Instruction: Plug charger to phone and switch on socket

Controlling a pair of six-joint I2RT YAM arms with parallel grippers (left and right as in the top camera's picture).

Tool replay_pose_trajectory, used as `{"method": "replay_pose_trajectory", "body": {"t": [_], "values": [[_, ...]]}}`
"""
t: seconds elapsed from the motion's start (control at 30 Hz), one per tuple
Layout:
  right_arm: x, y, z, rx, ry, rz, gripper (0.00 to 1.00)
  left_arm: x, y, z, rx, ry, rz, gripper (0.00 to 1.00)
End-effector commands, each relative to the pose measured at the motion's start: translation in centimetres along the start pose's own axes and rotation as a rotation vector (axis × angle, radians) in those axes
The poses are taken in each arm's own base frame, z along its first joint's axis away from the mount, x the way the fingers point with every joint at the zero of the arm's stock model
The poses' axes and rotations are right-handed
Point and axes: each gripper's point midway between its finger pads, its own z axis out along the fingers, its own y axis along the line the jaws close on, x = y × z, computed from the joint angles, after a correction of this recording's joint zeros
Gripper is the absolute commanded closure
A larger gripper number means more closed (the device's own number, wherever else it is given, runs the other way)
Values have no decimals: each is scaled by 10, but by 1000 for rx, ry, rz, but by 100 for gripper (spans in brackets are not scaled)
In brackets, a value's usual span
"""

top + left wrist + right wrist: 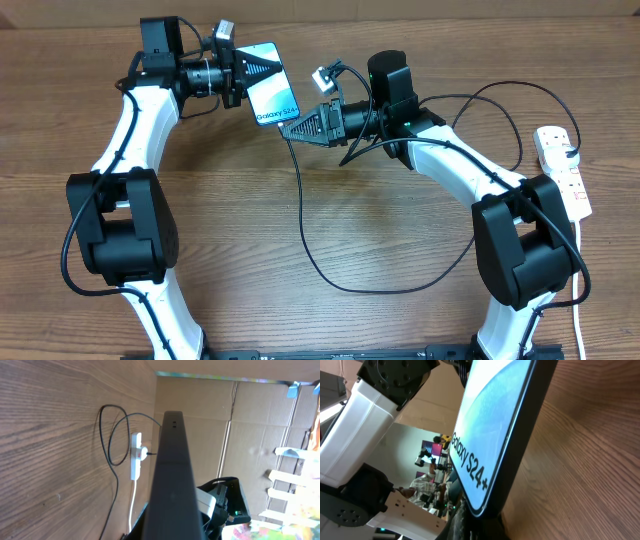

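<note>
Phone edge before socket, charger loop

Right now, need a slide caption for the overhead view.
Left fingers grip the phone; right fingers hold the charger at its lower end; the socket lies far right.

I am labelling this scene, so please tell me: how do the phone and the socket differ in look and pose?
The phone is held in the left gripper; the socket lies flat on the table. The phone shows a light blue lit screen; the socket is white with red switches. Both are long rectangles.
</note>
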Motion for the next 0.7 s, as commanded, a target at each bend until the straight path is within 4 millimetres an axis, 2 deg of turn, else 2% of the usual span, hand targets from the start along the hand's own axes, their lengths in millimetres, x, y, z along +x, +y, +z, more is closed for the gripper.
{"method": "replay_pose_trajectory", "body": {"t": [0.0, 0.67], "values": [[3, 15, -3, -35, 20, -26, 96, 3, -17, -5, 35, 14, 60, 96], [-5, 12, -3, -10, -16, -11, 96, 4, -19, -4, 43, 23, 63, 96]]}}
